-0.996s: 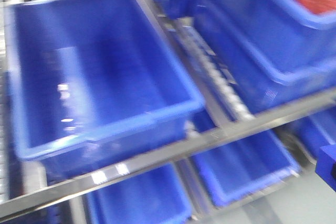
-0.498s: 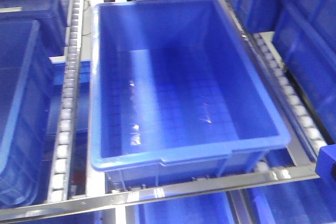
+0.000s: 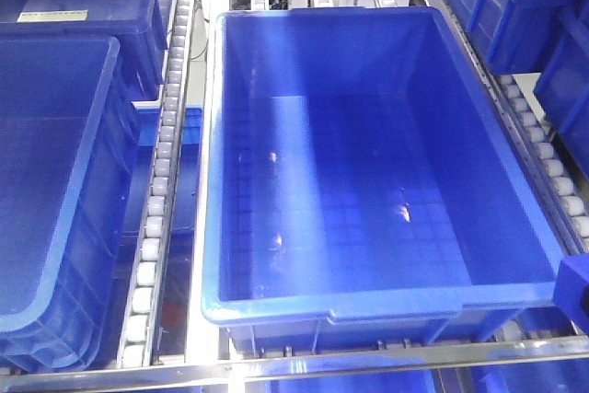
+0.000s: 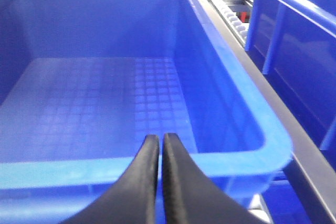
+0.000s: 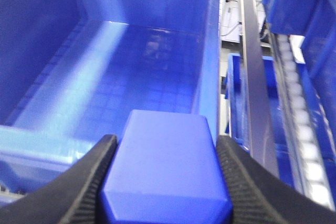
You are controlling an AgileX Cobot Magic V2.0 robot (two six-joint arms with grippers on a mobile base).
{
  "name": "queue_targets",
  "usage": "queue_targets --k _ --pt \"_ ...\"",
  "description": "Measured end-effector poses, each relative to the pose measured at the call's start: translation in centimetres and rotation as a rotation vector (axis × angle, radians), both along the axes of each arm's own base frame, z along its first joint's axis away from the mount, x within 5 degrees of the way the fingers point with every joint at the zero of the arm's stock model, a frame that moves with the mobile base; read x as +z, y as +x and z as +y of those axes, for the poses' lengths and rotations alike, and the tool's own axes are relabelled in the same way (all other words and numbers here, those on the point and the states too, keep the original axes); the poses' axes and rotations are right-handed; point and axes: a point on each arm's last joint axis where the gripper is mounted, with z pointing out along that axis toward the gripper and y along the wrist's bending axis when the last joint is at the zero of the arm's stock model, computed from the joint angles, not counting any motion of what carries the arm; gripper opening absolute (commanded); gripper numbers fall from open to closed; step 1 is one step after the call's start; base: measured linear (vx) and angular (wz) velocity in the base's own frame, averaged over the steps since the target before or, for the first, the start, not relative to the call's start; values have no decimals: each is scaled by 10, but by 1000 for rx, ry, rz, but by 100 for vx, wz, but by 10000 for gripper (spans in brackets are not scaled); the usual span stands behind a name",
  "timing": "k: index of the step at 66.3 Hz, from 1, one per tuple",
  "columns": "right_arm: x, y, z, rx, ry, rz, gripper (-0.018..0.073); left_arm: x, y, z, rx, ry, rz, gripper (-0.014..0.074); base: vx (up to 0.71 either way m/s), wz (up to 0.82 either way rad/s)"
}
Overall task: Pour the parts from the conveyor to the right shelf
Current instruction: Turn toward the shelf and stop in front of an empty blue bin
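Note:
The right shelf (image 3: 198, 135) is a steel rack with white roller lanes (image 3: 161, 172) and large blue bins. One empty bin (image 3: 368, 181) fills the middle of the front view. My right gripper (image 5: 165, 140) is shut on a bright blue block (image 5: 165, 166), held just in front of this bin's near rim (image 5: 47, 140), by its right corner. The block shows as a blue corner at the right edge of the front view (image 3: 575, 294). My left gripper (image 4: 159, 139) is shut and empty, just before the near rim of an empty blue bin (image 4: 236, 153). The conveyor is out of view.
Another blue bin (image 3: 55, 181) sits to the left and more bins (image 3: 515, 6) stand at the back right. A steel front rail (image 3: 304, 373) runs under the bins. A steel divider (image 5: 251, 77) and roller lane (image 5: 299, 103) lie right of the middle bin.
The front view has swung and levelled: the empty bin was tilted and blurred, and now sits square, larger and further right. The blue block stays at the right edge.

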Motion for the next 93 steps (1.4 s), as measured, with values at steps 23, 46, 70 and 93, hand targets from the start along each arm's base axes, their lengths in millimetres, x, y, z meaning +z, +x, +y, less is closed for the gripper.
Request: queue_targets --k 23,46,70,93 --pt "0 0 0 0 0 0 -5 0 0 0 0 0 0 -6 7 8" --pt "0 0 0 0 0 0 -5 0 0 0 0 0 0 -6 9 5" --pt "0 0 0 0 0 0 -5 1 0 0 0 0 -6 -6 6 1" --pt "0 0 0 0 0 0 -5 1 0 0 0 0 -16 -6 2 0"
